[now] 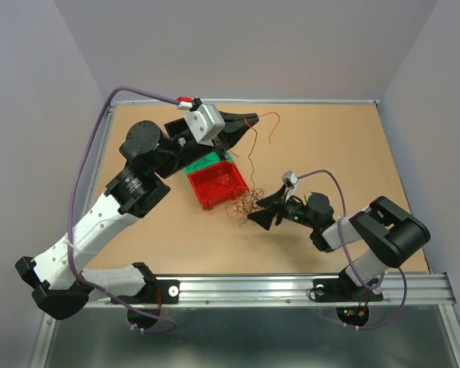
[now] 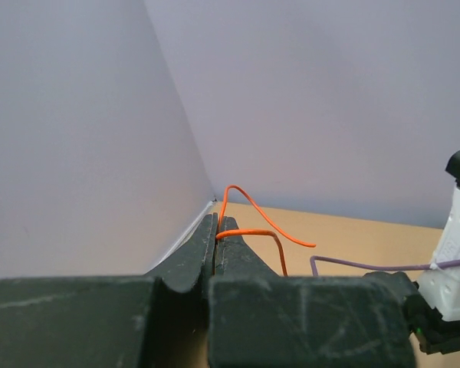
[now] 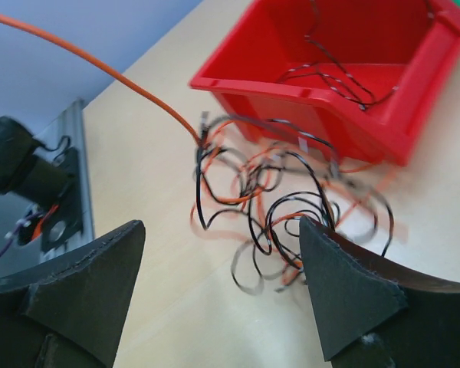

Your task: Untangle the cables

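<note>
Pinching a single orange wire [image 2: 253,211], the left hand [image 2: 215,227] is raised over the far middle part of the table [image 1: 330,146], with its two fingers pressed together on the strand. Past the fingertips the wire loops up and curls free to the right. From the hand it also runs down towards the middle of the table, where it meets the rest of the cables [image 3: 276,207].

That tangle of thin black and orange-brown loops hangs from the wire above the table just beside the near right wall of a red bin [image 3: 307,103], with some loops touching the wall. A few black wires [image 3: 337,80] lie inside the bin. A green bin [image 1: 201,162] sits against its far side, partly hidden under the left arm.

The right hand [image 3: 218,261] is low over the table, on the near right side of the tangle and pointing at it. Its fingers are spread wide and hold nothing. In the right wrist view the loops lie just beyond the fingertips, in line with the gap between them.
</note>
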